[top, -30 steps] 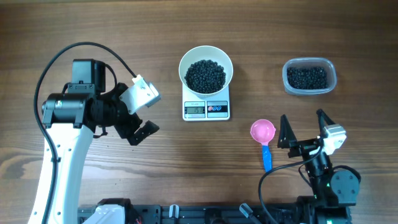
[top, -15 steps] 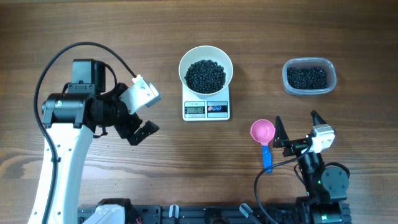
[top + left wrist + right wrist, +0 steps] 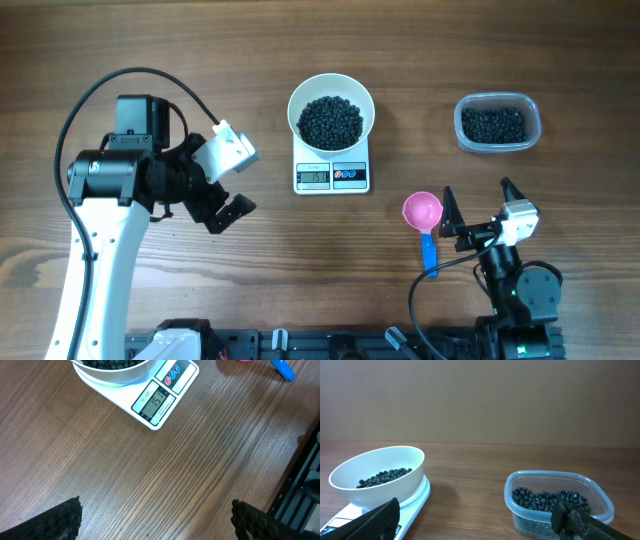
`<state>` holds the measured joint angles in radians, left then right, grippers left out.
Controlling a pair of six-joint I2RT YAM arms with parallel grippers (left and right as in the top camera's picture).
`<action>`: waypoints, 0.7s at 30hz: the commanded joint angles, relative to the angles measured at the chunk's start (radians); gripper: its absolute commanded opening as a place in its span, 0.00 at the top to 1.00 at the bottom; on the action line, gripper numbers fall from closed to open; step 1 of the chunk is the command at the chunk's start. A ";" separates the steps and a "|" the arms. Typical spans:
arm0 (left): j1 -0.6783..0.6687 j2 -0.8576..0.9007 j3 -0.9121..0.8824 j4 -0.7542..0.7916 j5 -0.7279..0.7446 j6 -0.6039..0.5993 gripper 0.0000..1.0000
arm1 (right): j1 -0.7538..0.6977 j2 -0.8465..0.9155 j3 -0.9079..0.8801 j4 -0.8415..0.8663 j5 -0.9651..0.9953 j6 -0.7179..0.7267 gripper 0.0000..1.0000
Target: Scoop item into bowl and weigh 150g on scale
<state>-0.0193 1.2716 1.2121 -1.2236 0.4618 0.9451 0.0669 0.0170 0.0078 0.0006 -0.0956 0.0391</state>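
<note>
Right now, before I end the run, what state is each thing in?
bowl: on the scale, holding beans.
scale: switched on, display lit.
tub: uncovered, partly full of beans.
scoop: empty, lying on the table.
left gripper: open, empty.
right gripper: open, empty.

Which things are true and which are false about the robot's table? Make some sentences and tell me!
1. The round white bowl of tiny black beads sits on the small white square scale. True.
2. The right gripper holds the pink scoop with the blue handle. False: the scoop lies free beside the gripper, which is open.
3. The clear plastic tub is empty. False: it holds more of the beads.
4. The left gripper is open. True.
</note>
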 commanded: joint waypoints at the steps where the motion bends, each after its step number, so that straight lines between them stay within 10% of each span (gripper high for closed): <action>1: 0.006 -0.003 -0.004 -0.003 0.016 0.009 0.18 | 0.005 -0.013 -0.003 0.002 0.018 -0.013 0.00; 2: 0.006 -0.004 -0.004 -0.003 0.016 0.009 0.41 | 0.005 -0.013 -0.003 0.002 0.018 -0.013 0.00; 4: 0.006 -0.004 -0.004 -0.015 0.021 -0.042 0.00 | 0.005 -0.013 -0.003 0.002 0.018 -0.013 0.00; 9: 0.005 -0.151 -0.029 0.003 0.020 -0.082 0.00 | 0.005 -0.013 -0.003 0.002 0.018 -0.013 0.00; 21: 0.100 -0.974 -0.703 0.647 -0.074 -0.961 0.00 | 0.005 -0.013 -0.003 0.002 0.018 -0.013 0.00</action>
<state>0.0250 0.4480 0.6334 -0.6399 0.4297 0.2531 0.0669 0.0116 0.0067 0.0002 -0.0952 0.0391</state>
